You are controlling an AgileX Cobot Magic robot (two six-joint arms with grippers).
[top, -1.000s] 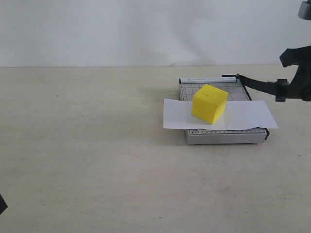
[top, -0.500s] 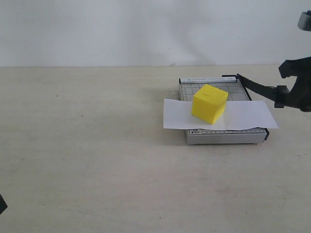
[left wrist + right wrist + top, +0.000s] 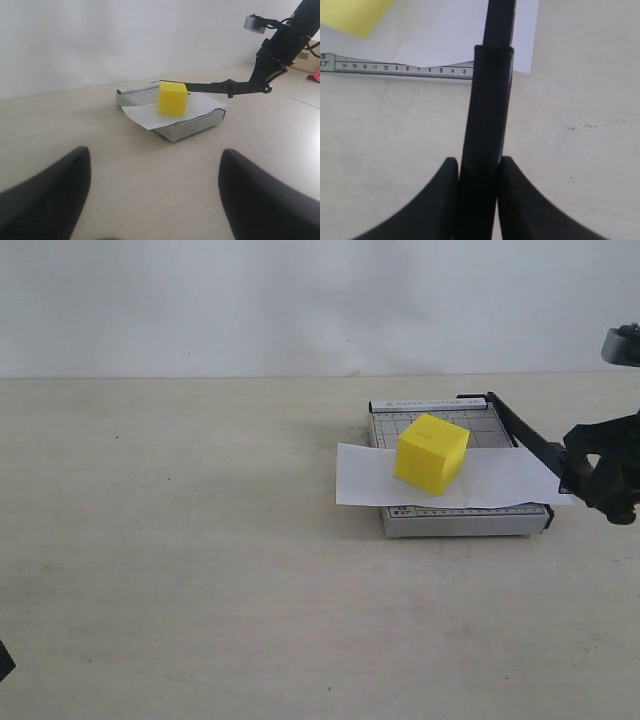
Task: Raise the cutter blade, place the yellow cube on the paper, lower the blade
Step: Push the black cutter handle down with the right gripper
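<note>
The yellow cube (image 3: 431, 452) rests on the white paper (image 3: 505, 478), which lies across the grey trimmer base (image 3: 460, 523). The cutter blade (image 3: 524, 434) slants only slightly above the base's right edge, its handle clamped in my right gripper (image 3: 584, 466). In the right wrist view the right gripper (image 3: 479, 162) is shut on the black blade handle (image 3: 487, 105), with the paper (image 3: 435, 35) and a corner of the cube (image 3: 357, 15) beyond. My left gripper (image 3: 155, 151) hangs open and holds nothing, far from the cube (image 3: 172, 98) and the blade (image 3: 205, 87).
A beige tabletop (image 3: 200, 540) stretches left of the trimmer, with a white wall behind. The left arm's tip (image 3: 4, 660) shows at the bottom left corner. The trimmer's ruler strip (image 3: 395, 67) runs just under the paper's edge.
My right gripper has dropped down and forward with the blade handle in it, and the blade has swung lower toward the base. Cube, paper and left arm have not moved.
</note>
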